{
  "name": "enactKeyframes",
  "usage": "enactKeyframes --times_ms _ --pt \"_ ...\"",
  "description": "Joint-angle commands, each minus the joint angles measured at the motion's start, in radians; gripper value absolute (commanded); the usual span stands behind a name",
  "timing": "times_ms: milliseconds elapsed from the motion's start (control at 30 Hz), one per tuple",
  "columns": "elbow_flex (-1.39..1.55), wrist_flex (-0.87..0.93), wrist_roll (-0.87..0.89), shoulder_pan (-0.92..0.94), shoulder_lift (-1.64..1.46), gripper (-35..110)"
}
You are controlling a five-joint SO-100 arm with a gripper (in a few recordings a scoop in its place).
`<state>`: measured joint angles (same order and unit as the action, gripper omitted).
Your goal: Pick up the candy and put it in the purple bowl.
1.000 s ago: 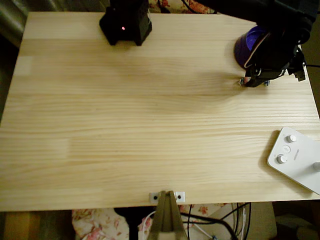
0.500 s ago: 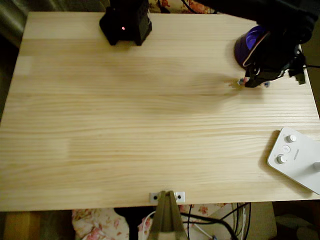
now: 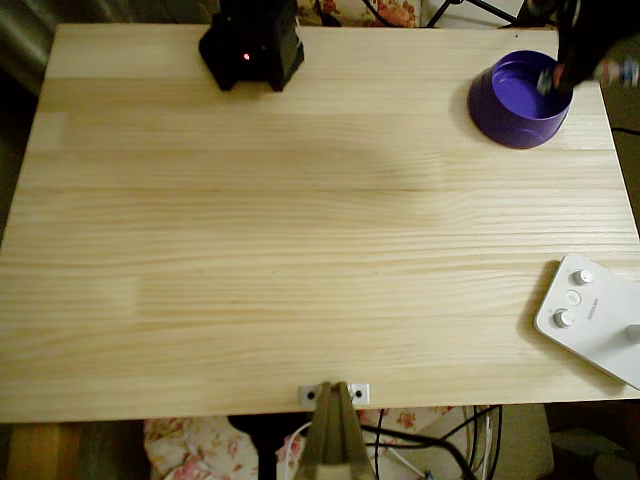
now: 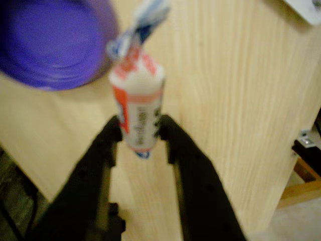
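Observation:
In the wrist view my gripper (image 4: 140,133) is shut on the candy (image 4: 137,103), a white wrapped sweet with red and blue marks and a twisted end pointing away from me. The candy hangs in the air above the wooden table, just right of the purple bowl (image 4: 50,42). In the overhead view the purple bowl (image 3: 515,110) stands at the table's far right corner, and my dark gripper (image 3: 580,60) hovers over the bowl's right rim, blurred, with a bit of the candy (image 3: 622,70) showing at its right.
A black box (image 3: 252,45) with a red light stands at the table's back edge. A white device with knobs (image 3: 590,315) lies at the front right edge. A clamp (image 3: 333,400) sits at the front edge.
My gripper has lifted from the table in front of the bowl, taking the candy with it, and has moved back and right to above the bowl's right rim. The bowl is now uncovered.

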<state>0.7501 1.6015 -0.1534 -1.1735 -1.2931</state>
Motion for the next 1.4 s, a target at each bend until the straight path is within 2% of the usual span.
enactKeyframes --times_ms 0,400,1367 --pt "-0.048 0.018 0.017 -0.091 -0.169 6" --pt "0.025 -0.067 0.023 -0.245 -0.11 6" --pt "0.084 -0.126 0.02 -0.212 -0.044 11"
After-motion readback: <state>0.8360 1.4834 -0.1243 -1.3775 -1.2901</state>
